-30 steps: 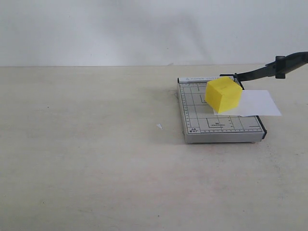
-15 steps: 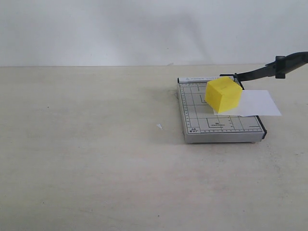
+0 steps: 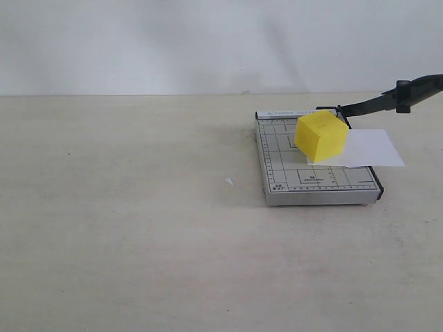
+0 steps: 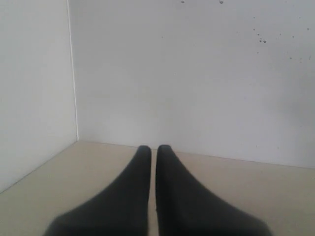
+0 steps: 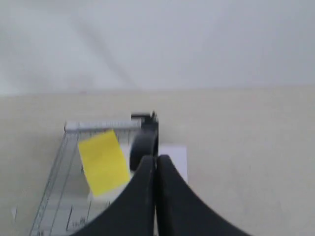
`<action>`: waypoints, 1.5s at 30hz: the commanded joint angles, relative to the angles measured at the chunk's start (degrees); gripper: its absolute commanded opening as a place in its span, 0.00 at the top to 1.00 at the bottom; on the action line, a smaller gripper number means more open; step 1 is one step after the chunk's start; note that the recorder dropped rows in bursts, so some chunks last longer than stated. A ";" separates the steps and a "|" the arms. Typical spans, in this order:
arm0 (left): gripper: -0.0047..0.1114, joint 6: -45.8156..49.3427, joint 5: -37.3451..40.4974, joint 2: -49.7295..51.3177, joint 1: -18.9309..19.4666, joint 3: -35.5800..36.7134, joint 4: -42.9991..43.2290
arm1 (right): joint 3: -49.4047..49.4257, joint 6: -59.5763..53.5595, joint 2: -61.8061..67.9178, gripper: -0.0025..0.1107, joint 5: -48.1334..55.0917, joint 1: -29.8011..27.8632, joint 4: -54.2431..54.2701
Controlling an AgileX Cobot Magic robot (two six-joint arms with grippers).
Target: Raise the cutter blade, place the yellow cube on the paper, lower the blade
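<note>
The yellow cube (image 3: 321, 137) rests on the white paper (image 3: 374, 149), which lies across the grey gridded trimmer base (image 3: 318, 187) and overhangs its right side. The black cutter blade (image 3: 377, 104) stands raised, angling up to the right from its hinge. Neither gripper shows in the exterior view. In the right wrist view my right gripper (image 5: 157, 157) is shut and empty, just behind the blade's rounded handle (image 5: 142, 142), with the cube (image 5: 102, 161) and paper (image 5: 174, 155) beyond. My left gripper (image 4: 153, 147) is shut and empty, facing a white wall.
A tiny white scrap (image 3: 228, 181) lies on the beige table left of the trimmer. A white wall backs the table, and a second wall meets it in a corner (image 4: 73, 73) in the left wrist view.
</note>
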 commanded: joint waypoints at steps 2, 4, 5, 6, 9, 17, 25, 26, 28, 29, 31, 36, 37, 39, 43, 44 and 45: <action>0.92 -0.55 -0.36 -0.21 0.14 0.21 -0.37 | -11.95 -2.15 7.32 0.98 7.62 0.13 -3.51; 0.92 -0.55 4.02 -0.21 0.14 0.21 -0.08 | -14.62 -2.15 10.49 0.98 9.58 0.13 -4.52; 0.92 -0.40 8.74 -0.21 0.14 0.21 0.05 | -15.99 -2.15 12.01 0.98 10.44 0.13 -4.77; 0.92 0.41 12.30 -0.21 0.14 0.21 0.51 | -17.04 -1.91 13.18 0.98 11.22 0.13 -5.02; 0.92 3.49 24.68 -0.21 0.14 0.21 7.40 | -20.57 -0.43 16.81 0.98 14.40 0.13 -5.69; 0.92 3.49 24.53 -0.21 0.14 0.21 21.69 | -25.68 -0.12 22.61 0.90 19.69 0.13 -8.77; 0.92 3.49 24.25 -0.21 0.14 0.21 21.68 | -25.92 4.46 23.41 0.62 20.55 0.13 -10.54; 0.92 3.49 24.13 -0.21 0.14 0.21 21.68 | -25.92 5.03 23.74 0.62 21.05 0.13 -10.94; 0.92 3.49 24.13 -0.21 0.14 0.21 21.68 | -25.92 6.33 24.75 0.62 22.01 0.13 -11.18; 0.92 3.49 24.13 -0.21 0.14 0.21 21.68 | -25.92 6.72 25.29 0.62 22.13 0.13 -11.18; 0.92 3.49 24.13 -0.21 0.14 0.21 21.68 | -25.92 7.59 27.05 0.62 22.53 0.13 -11.18; 0.92 3.49 24.02 -0.21 0.14 0.21 21.68 | -25.92 7.83 29.95 0.62 22.66 0.13 -11.18; 0.92 3.49 24.02 -0.21 0.14 0.21 21.68 | -25.92 7.83 30.18 0.62 22.77 0.13 -11.18; 0.92 3.49 24.02 -0.21 0.14 0.21 21.68 | -25.92 7.95 30.54 0.62 23.11 0.13 -11.18; 0.92 3.49 24.02 -0.21 0.14 0.21 21.68 | -25.92 8.86 30.67 0.62 23.38 0.13 -11.18; 0.92 3.49 24.02 -0.21 0.14 0.21 21.68 | -25.92 8.96 30.67 0.64 23.38 0.13 -11.18; 0.92 3.49 24.02 -0.21 0.14 0.21 21.68 | -25.92 9.01 30.67 0.67 23.38 0.13 -11.18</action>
